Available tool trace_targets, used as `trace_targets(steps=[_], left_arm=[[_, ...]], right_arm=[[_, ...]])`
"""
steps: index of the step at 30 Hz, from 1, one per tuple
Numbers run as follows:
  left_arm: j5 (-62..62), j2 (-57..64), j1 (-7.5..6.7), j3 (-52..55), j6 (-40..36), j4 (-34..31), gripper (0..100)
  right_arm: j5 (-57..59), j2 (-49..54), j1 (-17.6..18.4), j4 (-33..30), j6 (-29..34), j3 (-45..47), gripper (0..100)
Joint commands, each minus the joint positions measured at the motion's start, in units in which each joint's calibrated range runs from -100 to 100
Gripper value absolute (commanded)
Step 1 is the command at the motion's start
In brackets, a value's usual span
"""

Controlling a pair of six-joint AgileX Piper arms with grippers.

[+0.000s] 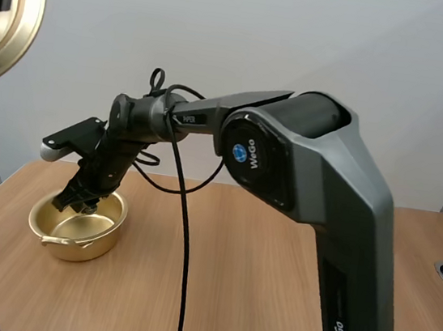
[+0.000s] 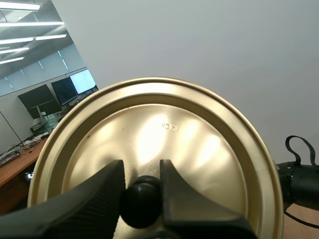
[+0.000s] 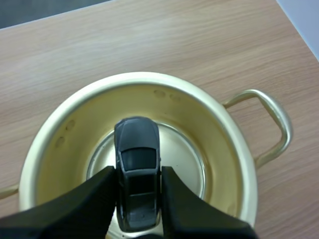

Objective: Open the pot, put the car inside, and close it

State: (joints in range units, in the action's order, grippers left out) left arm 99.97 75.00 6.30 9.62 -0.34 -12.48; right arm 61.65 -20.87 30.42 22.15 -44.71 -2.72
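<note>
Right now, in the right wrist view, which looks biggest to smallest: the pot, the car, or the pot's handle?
1. pot, clearly largest
2. car, which sits nearer the camera
3. handle, smallest

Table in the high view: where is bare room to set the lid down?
Free: the table between pot and right arm, and the strip in front of the pot. Crowded: inside the pot, where the right gripper holds the car.
</note>
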Motion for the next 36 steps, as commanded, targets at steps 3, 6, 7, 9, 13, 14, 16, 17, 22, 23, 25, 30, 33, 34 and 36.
trace_targets(steps=[3,6,7,9,13,14,16,17,22,23,25,30,33,34,36], left_arm=[[0.03,0.03,0.01,0.02,0.02,-0.05,0],[0.03,0.03,0.01,0.02,0.02,-0.05,0],[0.03,0.03,0.01,0.02,0.02,-0.05,0],[0.03,0.03,0.01,0.02,0.02,-0.05,0],[0.03,0.03,0.01,0.02,0.03,-0.15,0],[0.03,0.03,0.01,0.02,0.03,-0.15,0],[0.03,0.03,0.01,0.02,0.13,-0.15,0],[0.03,0.03,0.01,0.02,0.13,-0.15,0],[0.03,0.03,0.01,0.02,0.99,-0.15,0],[0.03,0.03,0.01,0.02,0.99,-0.15,0],[0.03,0.03,0.01,0.02,0.99,-0.15,0],[0.03,0.03,0.01,0.02,0.99,-0.15,0],[0.03,0.03,0.01,0.02,0.99,-0.15,0],[0.03,0.03,0.01,0.02,0.99,-0.15,0],[0.03,0.03,0.01,0.02,0.99,-0.15,0]], right_arm=[[0.77,-2.69,0.06,-0.04,-0.05,-0.57,0],[0.96,-3.25,0.06,-0.04,-0.05,-0.72,0],[0.96,-3.25,0.06,-0.04,-0.05,-0.72,0],[0.09,-3.23,0.06,0.29,-0.05,-0.72,0],[-3.37,-3.23,0.06,0.05,2.24,-0.72,0],[-4.54,-3.23,0.06,-0.09,4.01,-0.72,0],[-5.81,-3.23,0.06,-0.18,6.01,-0.72,2],[-6.3,-3.23,0.06,-0.18,6.01,-0.72,14],[-7.51,-3.23,0.06,-0.44,5.23,-0.84,96],[-7.51,-3.23,0.06,-1.05,5.23,-0.84,100],[-8.27,-3.23,0.06,-2.77,5.23,-1.13,100],[-11.7,-2.44,0.06,-4.97,5.4,-1.13,100],[-13.91,-0.95,0.06,-4.97,5.4,-1.13,100],[-14.83,-0.32,0.06,-5.24,5.26,-1.13,100],[-15.47,1.21,0.06,-6.36,5.14,-1.13,100]])
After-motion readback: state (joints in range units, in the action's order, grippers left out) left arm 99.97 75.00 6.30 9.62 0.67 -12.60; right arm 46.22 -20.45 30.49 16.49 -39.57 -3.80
